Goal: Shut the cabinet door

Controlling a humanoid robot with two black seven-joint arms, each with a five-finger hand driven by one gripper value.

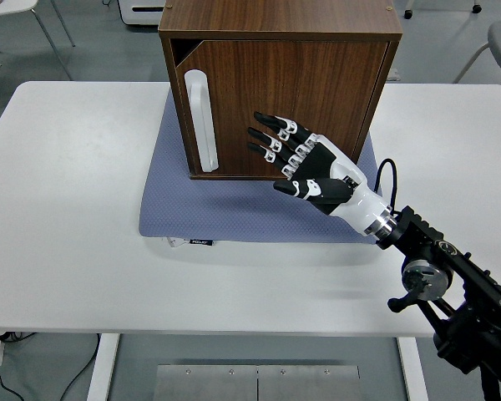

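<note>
Walnut-veneer cabinet door [275, 104] sits flush on the blue mat [234, 213], a dark gap showing top-left. Your right hand [305, 163] hovers unclenched, holding nothing. Draw it back from the closed door.

- A mat [234, 213] is laid on the middle of the worktop [75, 234], toward its far side.
- A cabinet [280, 88] is set on the far part of the mat.
- The cabinet's door [317, 92] faces the near edge, with the handle [202, 121] on its left side.
- The right hand [305, 163] is held in front of the door, right of the handle, over the mat.
</note>
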